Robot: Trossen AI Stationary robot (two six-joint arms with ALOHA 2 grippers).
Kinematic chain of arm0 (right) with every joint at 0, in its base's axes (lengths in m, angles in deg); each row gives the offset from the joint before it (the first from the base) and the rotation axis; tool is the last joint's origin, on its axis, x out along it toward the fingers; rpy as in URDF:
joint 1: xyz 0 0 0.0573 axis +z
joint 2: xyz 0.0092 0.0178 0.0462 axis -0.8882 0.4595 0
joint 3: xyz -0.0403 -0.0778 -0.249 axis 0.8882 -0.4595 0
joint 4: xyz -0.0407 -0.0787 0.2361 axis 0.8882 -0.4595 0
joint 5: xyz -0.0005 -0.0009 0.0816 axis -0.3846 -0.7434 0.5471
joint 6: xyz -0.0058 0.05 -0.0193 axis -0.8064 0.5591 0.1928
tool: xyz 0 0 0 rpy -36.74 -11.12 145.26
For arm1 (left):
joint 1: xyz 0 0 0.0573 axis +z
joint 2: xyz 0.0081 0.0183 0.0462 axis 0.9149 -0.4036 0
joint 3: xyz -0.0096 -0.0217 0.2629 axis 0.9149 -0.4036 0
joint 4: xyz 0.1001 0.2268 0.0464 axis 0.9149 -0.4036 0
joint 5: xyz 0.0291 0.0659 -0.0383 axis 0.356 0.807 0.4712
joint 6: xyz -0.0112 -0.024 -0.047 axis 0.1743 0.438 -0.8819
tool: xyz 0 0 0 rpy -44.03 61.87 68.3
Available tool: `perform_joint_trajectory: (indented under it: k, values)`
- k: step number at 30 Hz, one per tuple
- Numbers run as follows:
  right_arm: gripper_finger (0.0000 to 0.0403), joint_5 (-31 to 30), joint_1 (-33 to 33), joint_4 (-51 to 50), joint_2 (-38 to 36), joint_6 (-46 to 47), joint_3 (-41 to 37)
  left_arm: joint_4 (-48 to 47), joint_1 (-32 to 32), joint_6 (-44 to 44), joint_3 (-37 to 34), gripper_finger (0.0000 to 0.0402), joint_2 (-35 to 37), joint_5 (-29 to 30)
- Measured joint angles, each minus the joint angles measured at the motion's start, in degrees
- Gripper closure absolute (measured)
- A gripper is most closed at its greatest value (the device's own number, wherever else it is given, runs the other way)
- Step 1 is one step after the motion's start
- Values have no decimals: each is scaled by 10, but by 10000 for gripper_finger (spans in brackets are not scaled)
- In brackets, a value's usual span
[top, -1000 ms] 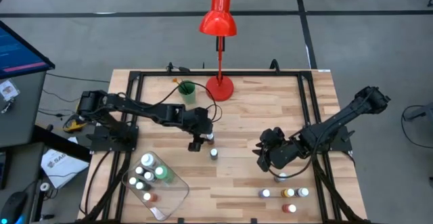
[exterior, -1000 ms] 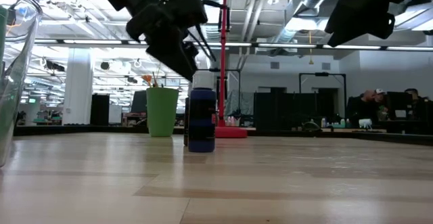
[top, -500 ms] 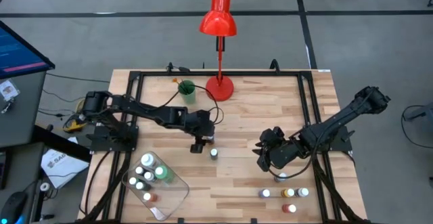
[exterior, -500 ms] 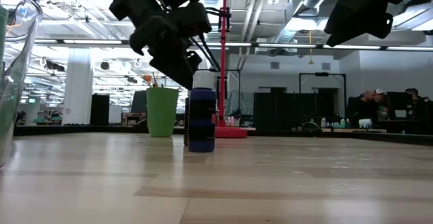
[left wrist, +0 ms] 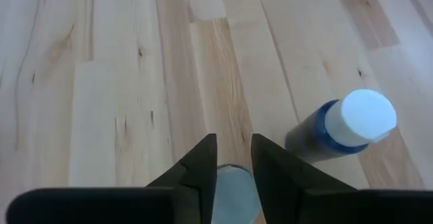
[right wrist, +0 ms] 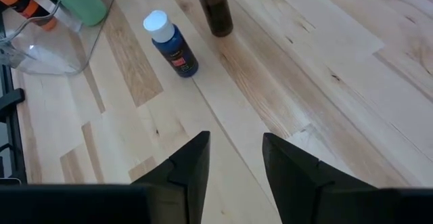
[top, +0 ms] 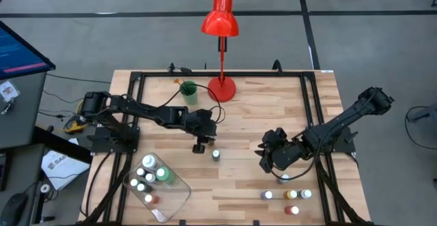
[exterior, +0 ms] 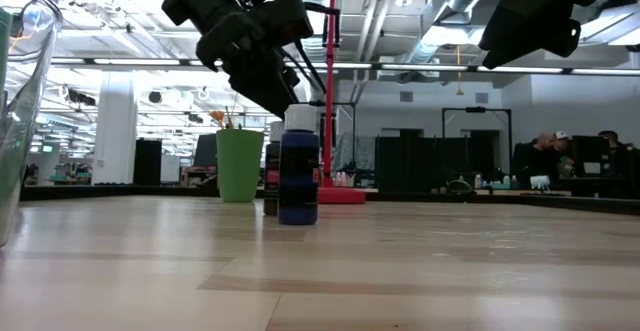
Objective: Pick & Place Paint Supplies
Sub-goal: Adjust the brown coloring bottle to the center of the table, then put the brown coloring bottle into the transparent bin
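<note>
A dark paint bottle (right wrist: 218,14) stands upright on the wooden table near its middle, and my left gripper (top: 205,143) is shut on its pale cap. A blue paint bottle with a white cap (top: 216,155) stands on its base just beside it, toward the near edge. It also shows in the left wrist view (left wrist: 345,126). My right gripper (top: 266,161) hangs open above the table right of centre, with nothing between its fingers (right wrist: 193,163). Several more small bottles (top: 291,194) stand near the front right. My left gripper pinches the dark bottle's pale cap (left wrist: 233,183) between its two fingers. The fingers come slanting down from the table's left. The bottle stands upright with its base on the table (exterior: 270,211).
A clear plastic tray (top: 167,199) at the front left holds several small bottles and a larger green one (top: 162,174). A green cup (top: 189,91) and a red lamp's base (top: 221,88) stand at the back. Black frame rails (top: 311,117) run along the table's sides.
My left gripper has tipped down a little and shut on the dark bottle's cap. In the low view the dark bottle now shows further out to the left of the blue bottle than before. The blue bottle has stayed in place.
</note>
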Motion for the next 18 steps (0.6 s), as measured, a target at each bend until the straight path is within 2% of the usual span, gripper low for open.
perform_joint_trajectory:
  k: [5,11,14,18]
  values:
    - [270,0,0,0,0,0,0,0,0,3,0,287,0,-4]
    - [269,0,0,0,0,0,0,-2,-2,3,-2,195,14,-3]
    - [269,0,0,0,0,0,0,-11,-2,4,-1,154,23,29]
    - [269,0,0,0,0,0,0,-28,0,-1,-1,133,24,35]
